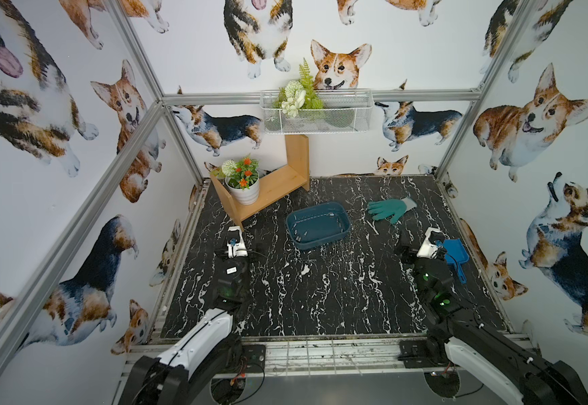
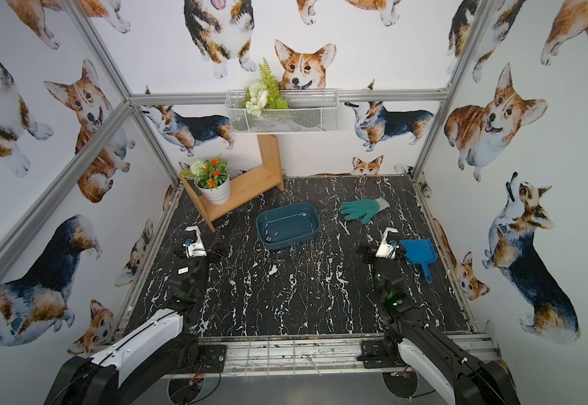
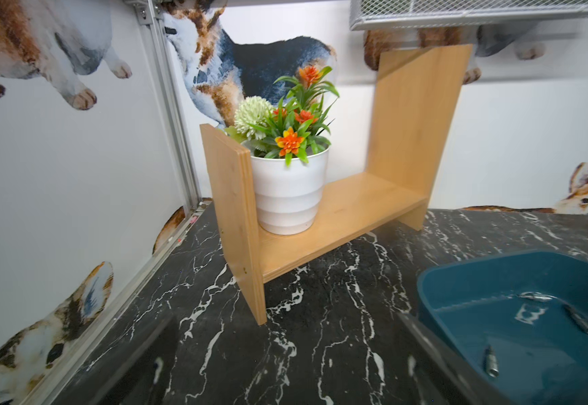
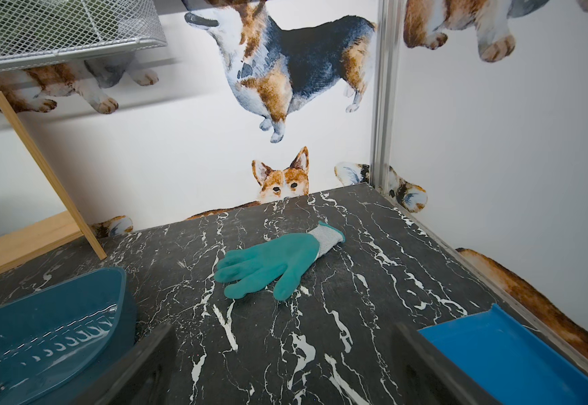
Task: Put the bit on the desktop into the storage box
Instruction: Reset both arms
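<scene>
On the black, white-veined marble tabletop point(image 1: 320, 298) a shallow dark teal-blue plastic storage box point(image 1: 320, 242) sits uncovered near the middle, towards the back wall. Small grey metal bits point(image 3: 580, 322) lie on its floor. Whether any other bit rests on the tabletop cannot be told among the white veins. Behind and to the left of the box stands a low light-wood shelf point(image 1: 278, 186) carrying a white ribbed pot of orange and pale artificial flowers point(image 1: 243, 191). A white wire mesh basket point(image 1: 315, 112) with greenery hangs on the rail above it. A teal rubber-coated work glove with a grey cuff point(image 1: 389, 208) lies flat to the right of the box, well apart from it. A bright blue plastic handled scoop point(image 1: 455, 256) lies by the right wall. The left claw point(image 1: 238, 245) hangs low over the tabletop, spread wide and gripping nothing. It points towards the shelf, with the box just off to its right and not touched. The right claw point(image 1: 425, 245) is also spread wide and holds nothing. It points towards the glove with bare tabletop between them, and the scoop's pan is just beside its outer finger. The box lies to its left, apart from it, so the box sits between the two claws, somewhat nearer the left one.
</scene>
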You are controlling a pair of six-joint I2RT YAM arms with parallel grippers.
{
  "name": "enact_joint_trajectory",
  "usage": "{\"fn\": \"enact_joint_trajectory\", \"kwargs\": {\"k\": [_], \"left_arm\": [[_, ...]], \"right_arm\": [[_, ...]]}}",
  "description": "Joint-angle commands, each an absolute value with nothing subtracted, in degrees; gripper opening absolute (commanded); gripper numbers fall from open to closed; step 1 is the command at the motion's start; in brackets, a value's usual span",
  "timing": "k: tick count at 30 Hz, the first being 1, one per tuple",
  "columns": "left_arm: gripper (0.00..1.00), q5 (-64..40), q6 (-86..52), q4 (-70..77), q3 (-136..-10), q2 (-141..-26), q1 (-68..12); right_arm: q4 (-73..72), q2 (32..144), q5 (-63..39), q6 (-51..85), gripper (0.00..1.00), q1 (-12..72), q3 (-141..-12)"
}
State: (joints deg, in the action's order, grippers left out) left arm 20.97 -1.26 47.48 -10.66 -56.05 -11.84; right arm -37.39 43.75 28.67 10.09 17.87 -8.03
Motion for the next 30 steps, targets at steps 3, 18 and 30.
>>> {"fn": "enact_joint_trajectory", "kwargs": {"k": [3,18,30], "left_arm": [[1.00,11.0,-1.7,58.6,-10.8,-67.9,-4.4],[1.00,3.3,-1.4,70.6,-14.5,-89.9,0.8],[1.00,5.3,-0.5,69.1,-15.1,-89.6,-0.5]], "right_arm": [[-45.1,43.1,24.9,6.9,1.00,16.7,-4.9],[-54.4,49.9,23.1,3.0,1.00,13.5,-2.6],[-66.1,68.2,15.9,-0.2,1.00,7.0,-4.7]]}}
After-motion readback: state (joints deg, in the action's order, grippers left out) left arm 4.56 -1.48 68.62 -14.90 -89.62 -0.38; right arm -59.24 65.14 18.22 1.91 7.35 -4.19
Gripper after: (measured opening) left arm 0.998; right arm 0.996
